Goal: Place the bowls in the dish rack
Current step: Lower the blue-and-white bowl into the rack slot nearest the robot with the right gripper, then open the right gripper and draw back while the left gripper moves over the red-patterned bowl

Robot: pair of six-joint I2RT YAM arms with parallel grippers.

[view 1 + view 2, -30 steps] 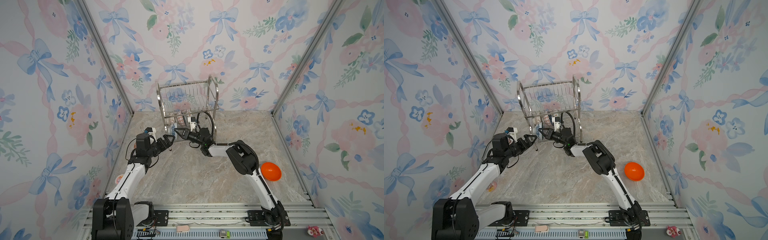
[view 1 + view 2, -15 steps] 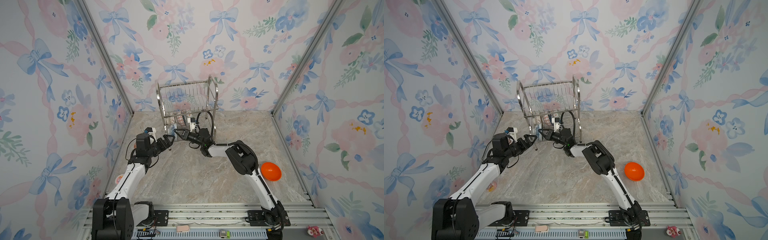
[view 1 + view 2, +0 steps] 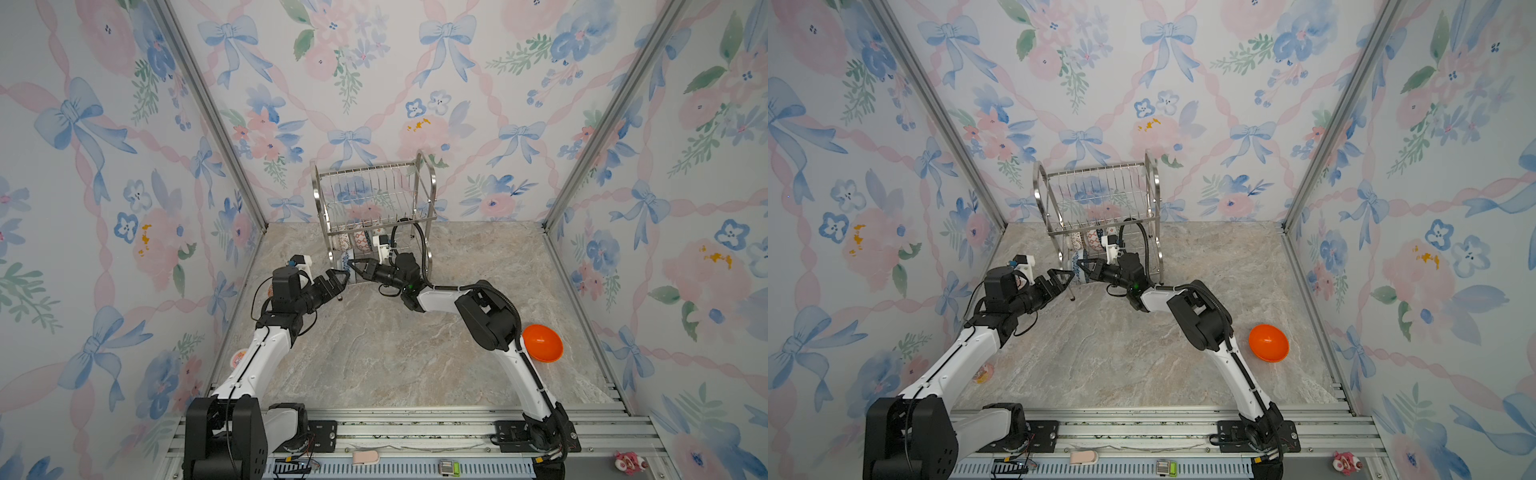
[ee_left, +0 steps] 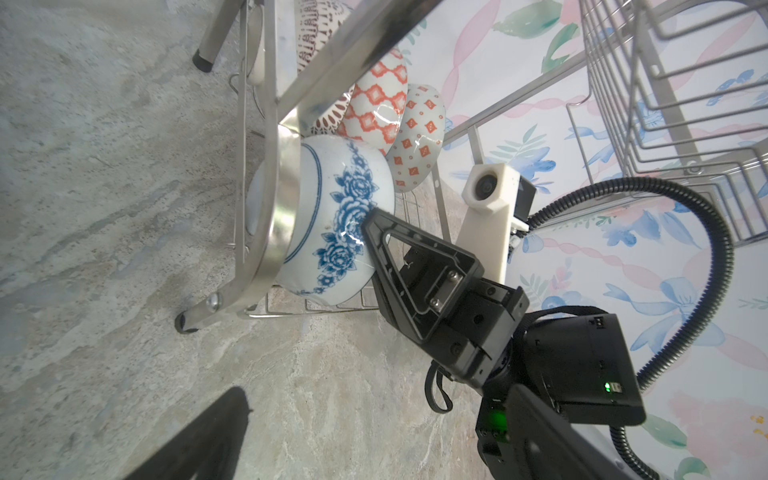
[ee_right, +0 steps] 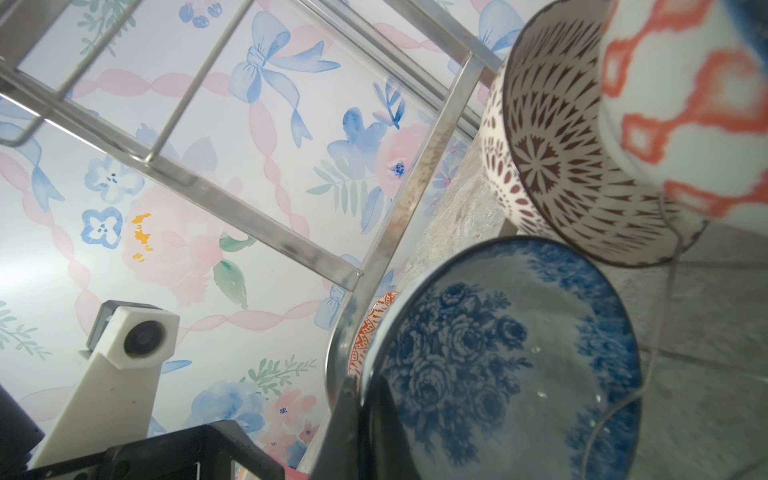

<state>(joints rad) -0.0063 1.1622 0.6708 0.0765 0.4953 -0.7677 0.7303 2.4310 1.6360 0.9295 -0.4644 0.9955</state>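
Your right gripper [image 3: 352, 263] is stretching into the dish rack [image 3: 374, 168], pinching the blue-white bowl [image 4: 336, 224]. Your left gripper [image 3: 340, 282] is hovering, spread.

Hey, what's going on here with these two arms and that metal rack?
The right gripper is pinching the rim of a blue-and-white floral bowl, which sits on its side in the lower tier of the dish rack beside other patterned bowls. The left gripper hangs open just outside the rack, holding nothing. One plain orange bowl lies on the table near the right arm, not yet loaded.
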